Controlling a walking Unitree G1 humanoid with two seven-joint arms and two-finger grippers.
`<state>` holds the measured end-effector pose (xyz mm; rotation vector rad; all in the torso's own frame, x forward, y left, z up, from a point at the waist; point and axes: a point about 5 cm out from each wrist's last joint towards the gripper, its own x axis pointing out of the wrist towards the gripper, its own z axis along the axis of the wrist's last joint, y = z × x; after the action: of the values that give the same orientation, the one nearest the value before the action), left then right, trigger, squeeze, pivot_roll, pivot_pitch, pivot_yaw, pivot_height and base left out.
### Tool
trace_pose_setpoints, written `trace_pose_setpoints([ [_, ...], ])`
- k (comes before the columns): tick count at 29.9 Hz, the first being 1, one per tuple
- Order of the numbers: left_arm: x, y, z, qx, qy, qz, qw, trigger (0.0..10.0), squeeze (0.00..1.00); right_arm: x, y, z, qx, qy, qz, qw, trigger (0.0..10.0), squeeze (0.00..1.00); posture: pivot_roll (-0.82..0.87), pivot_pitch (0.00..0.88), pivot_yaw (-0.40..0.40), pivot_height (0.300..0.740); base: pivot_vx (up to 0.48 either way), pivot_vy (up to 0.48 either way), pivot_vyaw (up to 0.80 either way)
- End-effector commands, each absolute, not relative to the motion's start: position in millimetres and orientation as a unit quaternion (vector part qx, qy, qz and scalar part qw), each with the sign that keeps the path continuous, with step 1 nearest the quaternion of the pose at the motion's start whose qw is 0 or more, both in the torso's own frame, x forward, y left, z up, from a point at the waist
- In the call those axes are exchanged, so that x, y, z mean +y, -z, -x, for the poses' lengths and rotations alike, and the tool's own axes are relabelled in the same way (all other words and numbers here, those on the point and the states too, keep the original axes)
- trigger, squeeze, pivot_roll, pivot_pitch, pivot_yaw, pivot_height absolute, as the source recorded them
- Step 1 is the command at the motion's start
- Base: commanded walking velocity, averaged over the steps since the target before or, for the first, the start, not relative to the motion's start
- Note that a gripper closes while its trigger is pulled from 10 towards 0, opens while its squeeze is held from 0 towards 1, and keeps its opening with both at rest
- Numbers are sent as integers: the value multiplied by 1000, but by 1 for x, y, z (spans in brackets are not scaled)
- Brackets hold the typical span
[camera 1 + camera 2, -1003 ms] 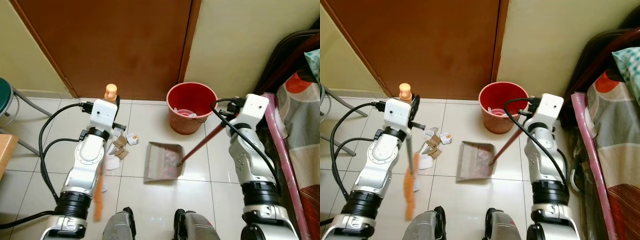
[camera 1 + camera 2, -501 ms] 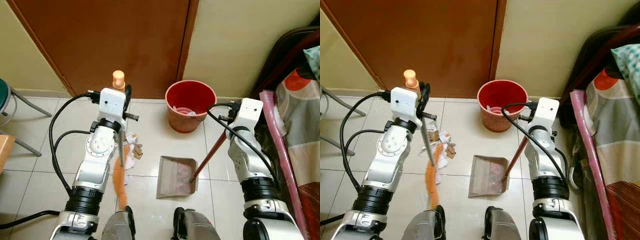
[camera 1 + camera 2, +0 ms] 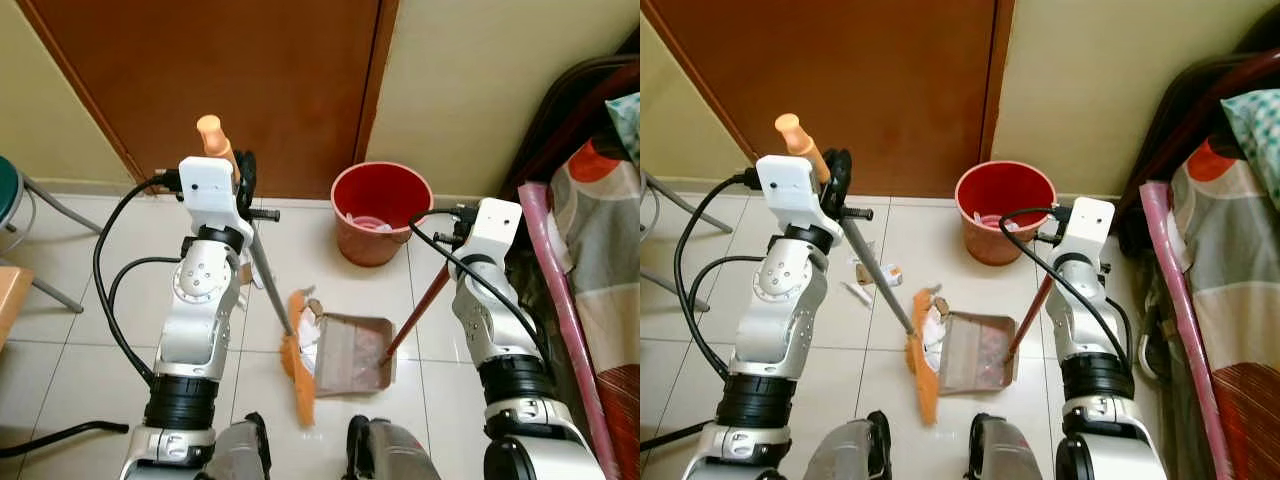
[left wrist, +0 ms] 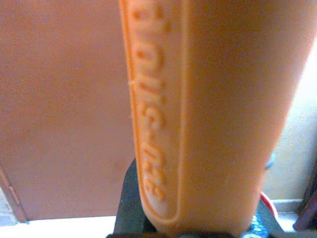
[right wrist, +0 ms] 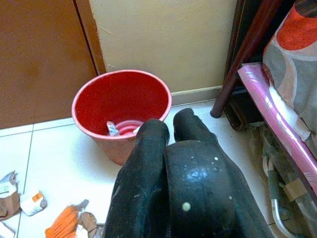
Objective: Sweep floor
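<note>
The left gripper is clenched around the broom high on its grey shaft, just below the orange grip that blocks about half of the left wrist view. The shaft slants down to the orange bristle head, which is motion-blurred and rests against the open mouth of the dustpan on the tiled floor. Paper scraps lie by the bristles and further back; what sits inside the pan is hard to make out. The right gripper is closed on the dustpan's red handle, though the black fingers hide the handle itself. A red bucket stands near the brown door, some litter inside.
</note>
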<state>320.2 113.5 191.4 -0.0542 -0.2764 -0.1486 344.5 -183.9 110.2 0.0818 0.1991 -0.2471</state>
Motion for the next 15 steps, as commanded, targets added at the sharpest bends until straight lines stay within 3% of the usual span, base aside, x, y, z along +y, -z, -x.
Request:
trace_pose_setpoints([
  [1, 111, -211, -317, -173, 77, 61, 980, 10000, 0, -182, -98, -341, 124, 121, -42, 984, 10000, 0, 0, 214, -28, 740, 0, 0, 0],
  [15, 120, -239, -322, -197, 52, 149, 968, 10000, 0, -181, -95, -342, 125, 120, -46, 984, 10000, 0, -3, 200, -24, 740, 0, 0, 0],
])
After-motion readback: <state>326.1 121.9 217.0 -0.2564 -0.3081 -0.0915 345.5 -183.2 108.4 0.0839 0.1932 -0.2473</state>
